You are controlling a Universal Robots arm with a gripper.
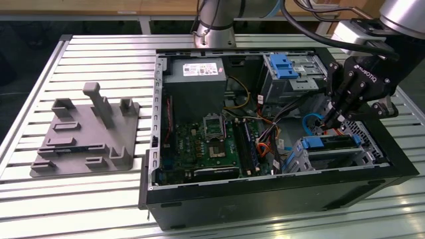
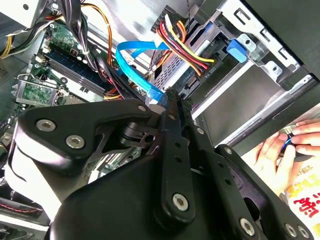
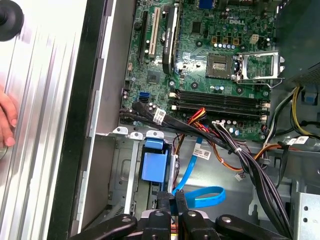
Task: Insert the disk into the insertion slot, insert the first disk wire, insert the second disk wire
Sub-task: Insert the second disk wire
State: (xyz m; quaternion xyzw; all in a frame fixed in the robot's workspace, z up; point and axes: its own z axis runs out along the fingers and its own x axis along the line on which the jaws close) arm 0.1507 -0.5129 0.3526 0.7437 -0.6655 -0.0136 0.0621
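Note:
The disk [image 1: 334, 142] lies flat in the insertion slot [image 1: 367, 147] at the case's near corner on the exterior view's right, its blue carrier end [image 3: 152, 161] facing the motherboard. A black plug with red, yellow and black wires [image 2: 186, 50] sits against the disk's end. My gripper [image 1: 330, 122] hangs just above the disk, and in both wrist views its fingers [image 2: 172, 107] are shut on the end of a flat blue wire [image 3: 202, 196], whose plug [image 2: 155, 96] sticks out at the fingertips. The blue wire loops back toward the motherboard.
A taller grey cage with a blue latch [image 1: 284, 67] stands behind the disk. Black cable bundles [image 3: 235, 150] cross between the motherboard [image 1: 206, 144] and the bay. A person's hand [image 2: 277, 147] rests outside the case wall. A grey fixture plate [image 1: 86, 134] lies on the table at the exterior view's left.

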